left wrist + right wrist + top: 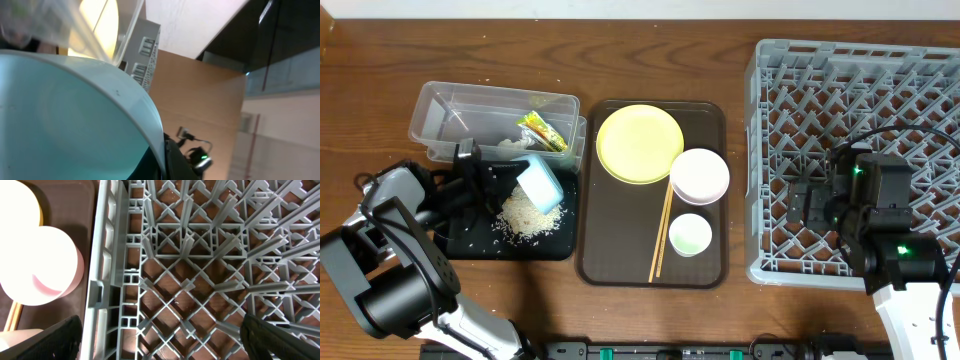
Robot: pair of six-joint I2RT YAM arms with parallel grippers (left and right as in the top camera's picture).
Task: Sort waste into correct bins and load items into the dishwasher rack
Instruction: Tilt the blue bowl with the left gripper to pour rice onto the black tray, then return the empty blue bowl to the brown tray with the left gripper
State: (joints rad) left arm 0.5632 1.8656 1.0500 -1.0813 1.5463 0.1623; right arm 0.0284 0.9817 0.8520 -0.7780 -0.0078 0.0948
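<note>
The left gripper (pixel 510 180) has its jaws clamped on the light blue bowl (pixel 541 185), holding it tipped steeply on its side over the shallow black rectangular tray (pixel 555 245). From above you see the bowl almost side-on, and I can't tell for sure which way its mouth faces. In the left wrist view it fills the lower left.

Right under it, a pile of whitish rice scraps (pixel 525 215) lies on the black tray. Just behind that, the clear rectangular plastic tub (pixel 440 105) holds the yellow-green snack wrapper (pixel 542 132), with its long axis on a diagonal.

The brown serving tray (pixel 620 225) in the middle carries the round yellow plate (pixel 640 143), the pinkish-white bowl (pixel 699 175) and the small pale cup (pixel 690 234). The thin wooden chopsticks (pixel 662 235) lie flat beside the cup, long axis nearly front to back.

The right gripper (pixel 167 345) hovers over the left part of the big grey lattice dishwasher rack (pixel 920 100), jaws spread wide with nothing in them.

It all sits on a dark brown wooden table (pixel 650 50). The left wrist view also catches a tan wall panel (pixel 200 100).
</note>
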